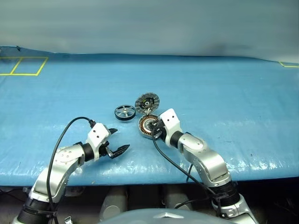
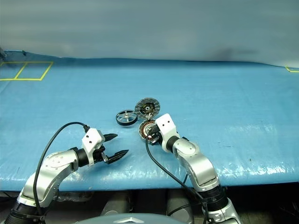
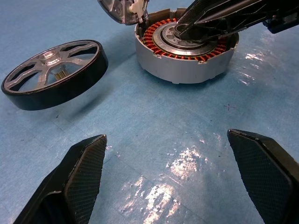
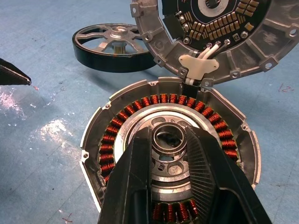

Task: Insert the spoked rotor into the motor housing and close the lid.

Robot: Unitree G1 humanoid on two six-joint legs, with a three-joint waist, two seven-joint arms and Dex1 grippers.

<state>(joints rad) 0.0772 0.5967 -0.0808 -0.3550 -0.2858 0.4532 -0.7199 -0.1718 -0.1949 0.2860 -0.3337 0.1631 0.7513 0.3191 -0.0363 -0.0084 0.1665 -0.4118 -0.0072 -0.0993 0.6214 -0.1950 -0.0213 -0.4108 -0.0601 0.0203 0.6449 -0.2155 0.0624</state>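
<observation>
The spoked rotor [image 1: 124,112], a small flat wheel with a black outer rim and silver spokes and hub, lay flat on the blue-covered desk [image 1: 233,102], just beside the motor housing [image 4: 169,154] and apart from it. The housing, a round shallow silver metal cup ringed with copper-brown windings, sat on the desk with its lid [image 4: 212,35], a round silver-grey hinged disc, tipped up and open, its ribbed inner face and dark centre showing.

The right gripper [image 4: 170,154] rested over the housing, its black fingers [image 4: 140,182] drawn narrowly together about the raised silver ring at the centre; whether they truly pinched it could not be told. The left gripper [image 3: 170,179] hung just above the desk, near the rotor, fingers spread wide and grasping nothing.

The rotor looked rigid and fairly light, with a smooth black rim likely to slip under a loose pinch. Taking it across the rim, or by a spoke, would probably hold best, keeping it level for seating. The windings and the white wires at the hinge seemed fragile, so contact there should be avoided. The lid would likely swing freely on its hinge.
</observation>
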